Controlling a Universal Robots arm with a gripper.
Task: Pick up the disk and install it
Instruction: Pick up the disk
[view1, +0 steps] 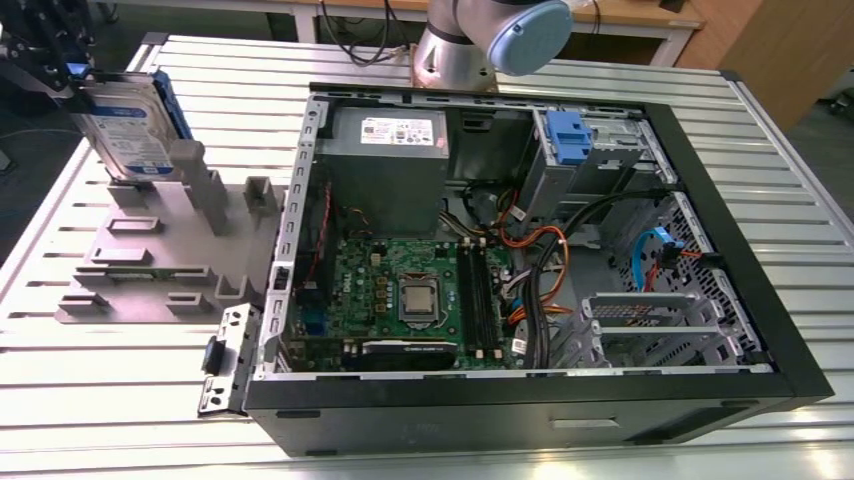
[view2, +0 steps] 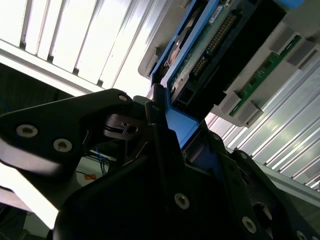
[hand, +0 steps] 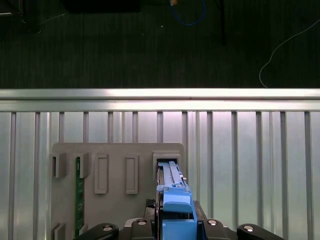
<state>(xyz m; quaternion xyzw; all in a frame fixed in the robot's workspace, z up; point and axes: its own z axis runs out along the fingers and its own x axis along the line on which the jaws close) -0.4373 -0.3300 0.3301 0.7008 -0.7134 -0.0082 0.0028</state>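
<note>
Exterior view, gripper: I see the gripper (view1: 64, 72) at the exterior view's far left, clamped on the top end of the disk (view1: 123, 135).
Exterior view, disk: it hangs upright, with its lower end at the tall posts of the grey fixture (view1: 160, 255). I cannot tell whether it is clear of its slot.
Exterior view, surroundings: the open computer case (view1: 707, 200) lies on the slatted table (view1: 801, 160), well apart from the disk.
Second wrist view, grip: dark fingers (view2: 159, 125) press against the blue carrier edge, and the drive's connector end faces the camera.
First wrist view, disk: the blue carrier runs from the gripper to the fixture's end slot.
First wrist view, fixture: a green circuit board (hand: 78, 195) stands in another slot.
</note>
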